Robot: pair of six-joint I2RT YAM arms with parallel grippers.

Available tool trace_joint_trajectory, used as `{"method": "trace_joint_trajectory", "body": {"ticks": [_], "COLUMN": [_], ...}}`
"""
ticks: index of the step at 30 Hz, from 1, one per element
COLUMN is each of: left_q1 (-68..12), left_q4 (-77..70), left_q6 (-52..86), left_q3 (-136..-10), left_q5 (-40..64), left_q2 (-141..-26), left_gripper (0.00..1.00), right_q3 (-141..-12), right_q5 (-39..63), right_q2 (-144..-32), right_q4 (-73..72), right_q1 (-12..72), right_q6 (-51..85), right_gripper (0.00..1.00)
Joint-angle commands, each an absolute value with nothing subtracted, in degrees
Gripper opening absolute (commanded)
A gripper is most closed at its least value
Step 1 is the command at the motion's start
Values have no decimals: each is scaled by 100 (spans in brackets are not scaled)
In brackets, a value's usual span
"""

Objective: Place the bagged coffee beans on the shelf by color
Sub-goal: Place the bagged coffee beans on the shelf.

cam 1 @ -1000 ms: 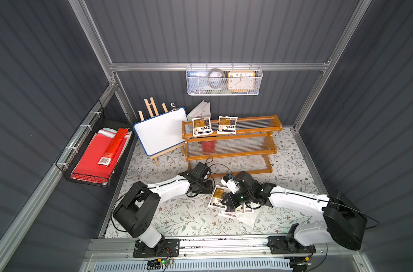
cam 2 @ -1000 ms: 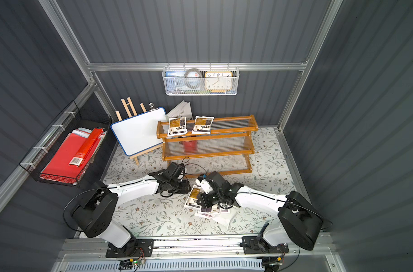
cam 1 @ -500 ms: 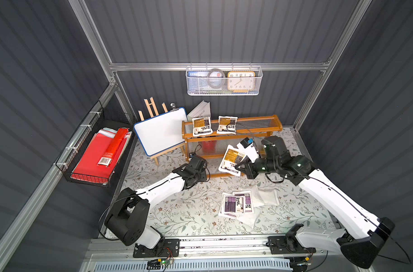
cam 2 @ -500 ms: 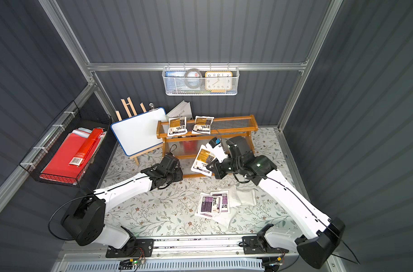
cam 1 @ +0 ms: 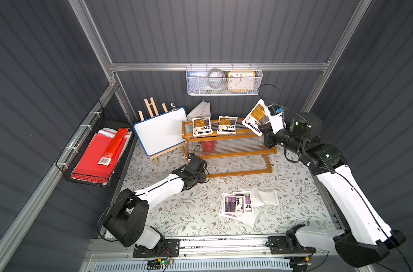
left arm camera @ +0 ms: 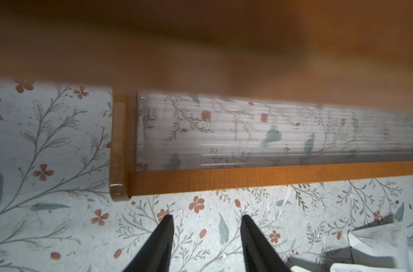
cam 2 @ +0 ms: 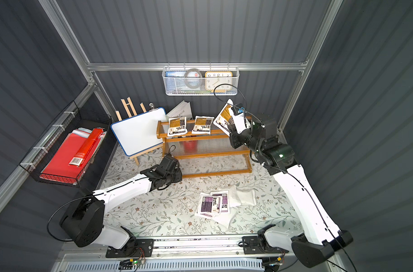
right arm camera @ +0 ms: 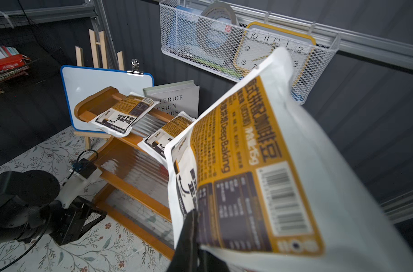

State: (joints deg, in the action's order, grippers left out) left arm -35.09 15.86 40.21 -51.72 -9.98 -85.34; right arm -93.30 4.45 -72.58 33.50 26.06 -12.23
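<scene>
The right gripper (cam 1: 263, 128) pinches an orange pouch (cam 1: 254, 116) by its lower edge and holds it tilted above the right end of the shelf's (cam 1: 226, 154) top tier, long axis slanting up and away from the jaws. The free spot lies just below and to the left, beside two orange pouches (cam 1: 227, 124) already there, so the right arm is far nearer. The left gripper (left arm camera: 207, 219), half spread and empty, hovers over the mat (left arm camera: 59, 141) by the shelf's bottom corner. Half a second ago the pouch hung lower, before the middle tier.
</scene>
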Motion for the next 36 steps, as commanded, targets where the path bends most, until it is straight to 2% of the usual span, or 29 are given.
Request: {"method": "trace_joint_trajectory", "body": {"ticks": [1,7,14,22,36], "left_q1": [-3472,-3458,-3448,-3445,-3436], "left_q4": [1635,1630,1657,1740,1767], "left_q6": [4113,4123,4065,4052,4069], "left_q3": [-5081,-5060,-5085,-5052,-4929], "left_q5": [-1108,-1087,-1077,-1063,-1127], "left_q2": [-8324,-8297,-8373,-8349,-8259], "left_gripper": [51,51,51,51,51], "right_q3": [-9660,-10348,-10958,-11384,-11626], "right_q5": [756,2831,4290,4047,3944], "right_q2": [-7487,-8214,-8988,-9856,-10244], "right_q4": [3248,4024,4832,4889,5361], "right_q1": [2316,1368,774,682,660], "right_q6": [-1260,-900,-1155,-925,-1086], "right_gripper": [0,0,0,0,0]}}
